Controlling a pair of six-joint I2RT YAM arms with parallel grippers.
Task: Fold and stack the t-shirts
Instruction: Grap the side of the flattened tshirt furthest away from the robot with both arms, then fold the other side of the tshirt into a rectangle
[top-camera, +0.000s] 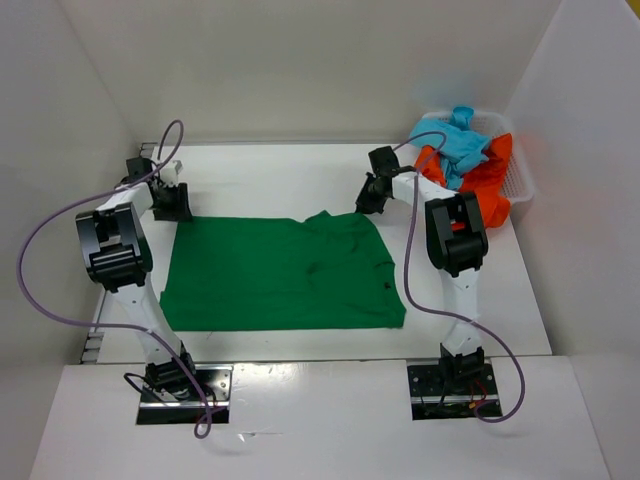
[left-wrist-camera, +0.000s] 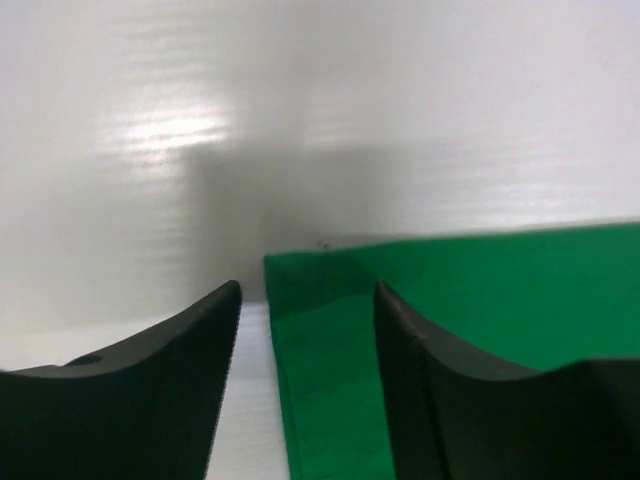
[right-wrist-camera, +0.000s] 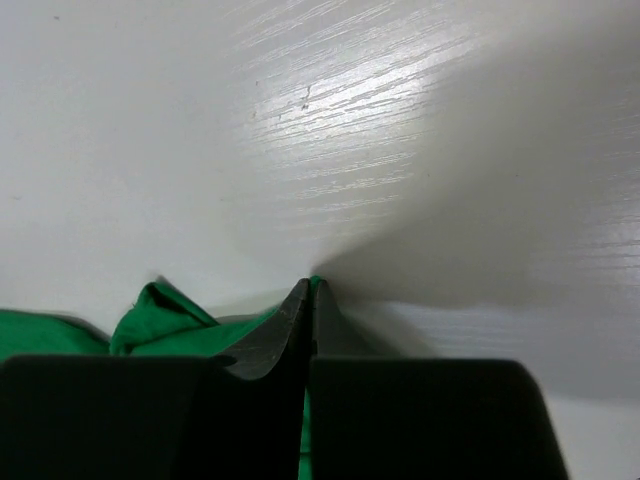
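Note:
The dark green t-shirt (top-camera: 282, 272) lies spread flat on the white table between the arms. My left gripper (top-camera: 178, 203) is open over its far left corner, the cloth edge (left-wrist-camera: 330, 340) between the fingers, not pinched. My right gripper (top-camera: 368, 198) is shut on the shirt's far right corner; a sliver of green cloth (right-wrist-camera: 316, 283) shows between the fingertips, with a bunched fold (right-wrist-camera: 160, 315) to the left. The turquoise-blue t-shirt (top-camera: 462, 140) and the orange-red t-shirt (top-camera: 488, 180) lie crumpled in the basket at the far right.
The white mesh basket (top-camera: 522, 185) stands at the table's far right corner. White walls enclose the table on the left, back and right. Purple cables loop from both arms.

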